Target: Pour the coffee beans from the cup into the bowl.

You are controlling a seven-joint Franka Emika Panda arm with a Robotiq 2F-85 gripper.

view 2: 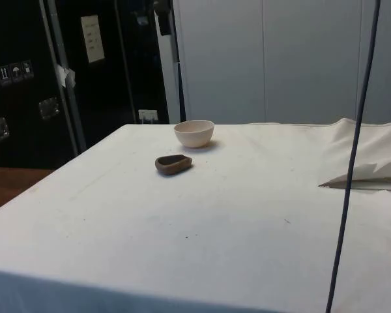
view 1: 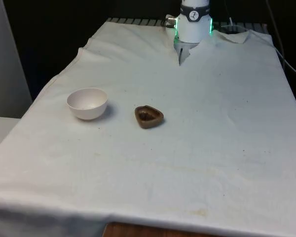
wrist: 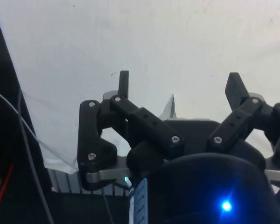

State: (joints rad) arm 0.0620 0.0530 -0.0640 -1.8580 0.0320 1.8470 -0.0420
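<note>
Gripper point(wrist: 179, 86): fingers spread wide apart, nothing btwn them, over bare white cloth point(wrist: 130, 37). Brown cup point(view 1: 149, 117) w/ coffee beans: front view, centre of frame, on cloth. White bowl point(view 1: 87, 103): just left of cup, not touching.

Front view looks down the table point(view 1: 197, 148) from its near end, bowl point(view 1: 87, 102) at frame left, cup at centre. Side view sits lower, sharing both. Wrist view looks close over the gripper point(wrist: 181, 88) at cloth
</note>
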